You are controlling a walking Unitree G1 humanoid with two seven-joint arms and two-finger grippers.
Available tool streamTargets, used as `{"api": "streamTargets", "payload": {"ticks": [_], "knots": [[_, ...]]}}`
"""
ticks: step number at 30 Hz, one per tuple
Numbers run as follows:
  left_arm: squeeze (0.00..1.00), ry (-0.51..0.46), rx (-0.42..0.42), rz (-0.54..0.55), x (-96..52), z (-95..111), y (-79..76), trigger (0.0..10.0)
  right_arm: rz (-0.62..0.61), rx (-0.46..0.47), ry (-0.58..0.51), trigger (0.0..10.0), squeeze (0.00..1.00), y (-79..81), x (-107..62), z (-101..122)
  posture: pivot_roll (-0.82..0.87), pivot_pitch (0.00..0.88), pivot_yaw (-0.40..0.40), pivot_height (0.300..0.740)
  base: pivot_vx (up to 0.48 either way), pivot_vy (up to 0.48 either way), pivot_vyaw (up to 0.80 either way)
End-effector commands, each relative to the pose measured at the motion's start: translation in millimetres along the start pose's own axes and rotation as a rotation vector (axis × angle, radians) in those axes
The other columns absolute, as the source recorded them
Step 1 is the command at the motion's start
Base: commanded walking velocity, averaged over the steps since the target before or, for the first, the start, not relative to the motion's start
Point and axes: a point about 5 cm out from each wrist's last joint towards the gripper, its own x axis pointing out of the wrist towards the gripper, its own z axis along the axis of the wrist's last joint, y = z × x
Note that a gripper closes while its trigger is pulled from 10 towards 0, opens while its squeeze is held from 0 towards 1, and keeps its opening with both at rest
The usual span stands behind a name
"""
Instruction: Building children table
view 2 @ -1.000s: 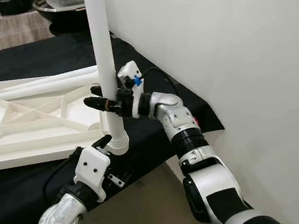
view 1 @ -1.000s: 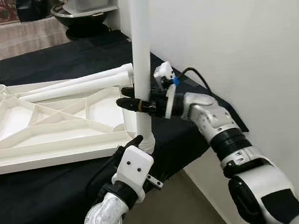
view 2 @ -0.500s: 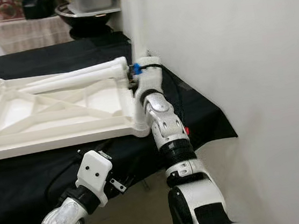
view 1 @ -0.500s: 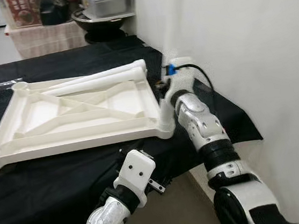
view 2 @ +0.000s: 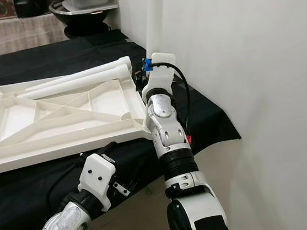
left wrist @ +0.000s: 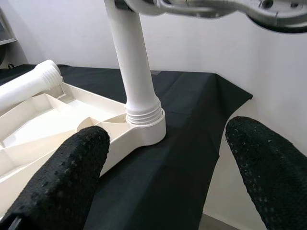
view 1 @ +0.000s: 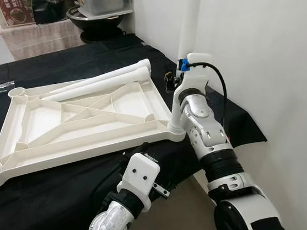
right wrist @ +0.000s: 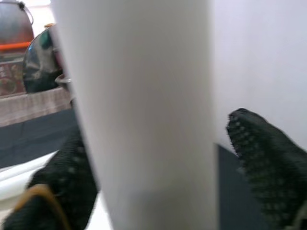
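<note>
Upright, the white plastic table leg (view 1: 189, 19) sits socketed while my right jaws (right wrist: 158, 158) stand open around it; left jaws (left wrist: 168, 177) hang released.

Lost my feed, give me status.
Right gripper around upright leg, seated in tabletop corner socket. Left gripper open, nearby. Two legs loose.

The upturned tabletop (view 1: 81, 117) lies on the counter (view 1: 51, 188). An upright leg (view 1: 190, 19) stands in its near right corner socket, by the wall. Two loose legs (view 1: 102, 82) lie along its far edge.
</note>
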Motion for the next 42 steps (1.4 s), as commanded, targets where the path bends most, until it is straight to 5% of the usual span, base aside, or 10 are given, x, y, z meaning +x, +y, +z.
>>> {"api": "streamTargets", "payload": {"ticks": [1,2,6,8,11,16,23,33,34,42], "knots": [[0.0,0.011,-0.002,-0.004,0.5,-4,-3.1,10.0,0.071,-0.002,0.013,10.0,0.34,2.5,0.9,0,0.04,0.0,-0.09,0.74,0.0,0.0,0.0],[0.0,0.011,-0.003,-0.004,0.8,-4,-3.2,10.0,0.185,0.0,0.041,10.0,0.0,7.3,1.5,-4,0.04,0.0,-0.093,0.74,0.0,0.0,0.0],[0.0,0.012,-0.004,-0.006,1.3,-5,-2.9,10.0,0.397,-0.148,0.101,10.0,0.0,9.9,2.3,-18,0.04,0.0,-0.092,0.74,0.0,0.0,0.0],[0.0,0.012,0.0,-0.008,1.6,-5,-2.7,10.0,0.48,-0.104,0.121,10.0,0.0,7.0,3.2,-20,0.03,0.0,-0.09,0.74,0.0,0.0,0.0],[0.0,0.003,0.004,-0.017,5.0,-4,-1.5,10.0,0.857,0.128,0.173,10.0,0.0,6.2,-3.6,-20,0.03,0.0,-0.081,0.74,0.0,0.0,0.0],[0.0,0.0,0.01,-0.027,5.3,-4,-2.5,10.0,1.258,0.162,0.196,10.0,0.0,12.3,-20.2,-14,0.04,0.0,-0.089,0.74,0.0,0.0,0.0],[0.0,-0.005,0.014,-0.042,4.9,-3,-4.0,10.0,1.464,0.186,0.207,10.0,0.0,28.0,-25.4,-9,0.05,0.0,-0.091,0.74,0.0,0.0,0.0],[0.0,0.003,0.003,-0.037,2.8,-3,-3.0,10.0,1.547,0.196,0.2,10.0,0.0,41.0,-23.2,-4,0.05,0.0,-0.085,0.74,0.0,0.0,0.0],[0.0,0.012,0.005,-0.032,0.4,-5,-2.4,10.0,1.489,0.125,0.198,0.0,0.0,48.5,-18.9,-7,0.05,0.0,-0.085,0.74,0.0,0.0,0.0],[0.0,0.012,0.008,-0.031,1.7,-5,-3.3,10.0,1.28,0.001,0.198,0.0,0.0,45.5,-9.0,-17,0.04,0.0,-0.088,0.74,0.0,0.0,0.0]]}}
